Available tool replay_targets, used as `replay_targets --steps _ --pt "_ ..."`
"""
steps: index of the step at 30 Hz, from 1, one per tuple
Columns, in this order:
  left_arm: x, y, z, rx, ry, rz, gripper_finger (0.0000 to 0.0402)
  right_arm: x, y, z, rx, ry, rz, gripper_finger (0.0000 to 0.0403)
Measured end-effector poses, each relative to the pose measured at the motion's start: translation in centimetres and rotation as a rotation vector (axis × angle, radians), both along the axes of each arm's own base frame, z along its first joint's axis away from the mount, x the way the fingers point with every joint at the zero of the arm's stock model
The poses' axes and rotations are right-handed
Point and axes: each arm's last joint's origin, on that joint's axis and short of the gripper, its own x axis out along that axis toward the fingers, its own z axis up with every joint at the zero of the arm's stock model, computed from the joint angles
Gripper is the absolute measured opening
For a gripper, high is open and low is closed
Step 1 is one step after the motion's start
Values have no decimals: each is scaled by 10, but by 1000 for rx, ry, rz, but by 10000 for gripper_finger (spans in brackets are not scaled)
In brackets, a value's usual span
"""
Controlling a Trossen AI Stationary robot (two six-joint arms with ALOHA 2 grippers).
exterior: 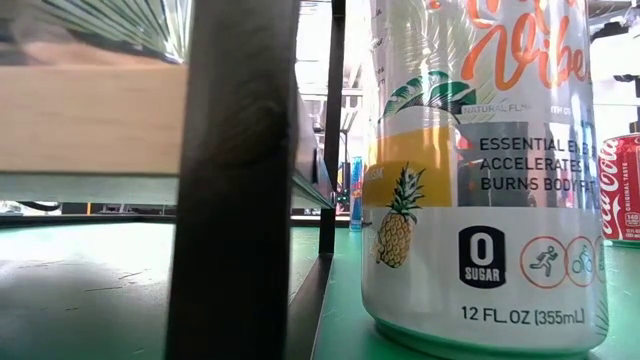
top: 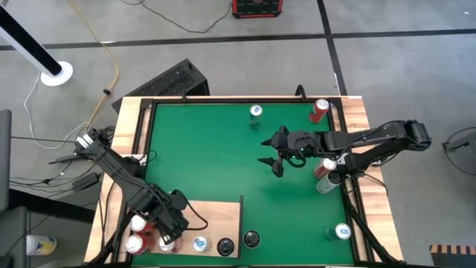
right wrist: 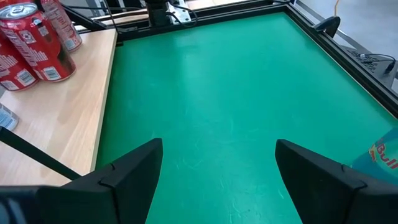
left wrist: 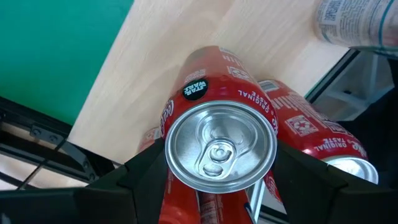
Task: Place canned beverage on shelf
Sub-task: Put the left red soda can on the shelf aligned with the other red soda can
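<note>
Left hand point(left wrist: 217, 186) grips red can point(left wrist: 221, 152) (low view: hidden)

The tall can point(exterior: 480, 170) nearest the low camera carries a pineapple graphic and reads "NATURAL FL", "ESSENTIAL EN", "ACCELERATES", "BURNS BODY F", "0 SUGAR" and "12 FL. OZ (355mL)". The red can point(exterior: 622, 188) behind it shows partial Coca-Cola script. The red can point(left wrist: 217, 124) in the left wrist view reads "ORIGINAL TASTE" and carries a black "STAR WARS" badge.

Green mat point(top: 223, 164), wooden shelf point(top: 219, 216) (cans point(top: 199, 244) on both)
</note>
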Motion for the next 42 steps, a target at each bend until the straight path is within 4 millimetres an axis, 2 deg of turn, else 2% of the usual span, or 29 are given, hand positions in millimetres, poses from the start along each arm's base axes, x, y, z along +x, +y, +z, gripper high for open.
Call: replay_targets --steps 25,33,42 --pt "1 -2 0 -23 -3 -2 232 0 1 0 2 -2 2 335" --pt "2 -2 0 -28 -1 -8 314 0 1 0 1 -2 3 335" --pt "5 4 0 -37 9 -2 325 0 1 0 0 -2 3 335"
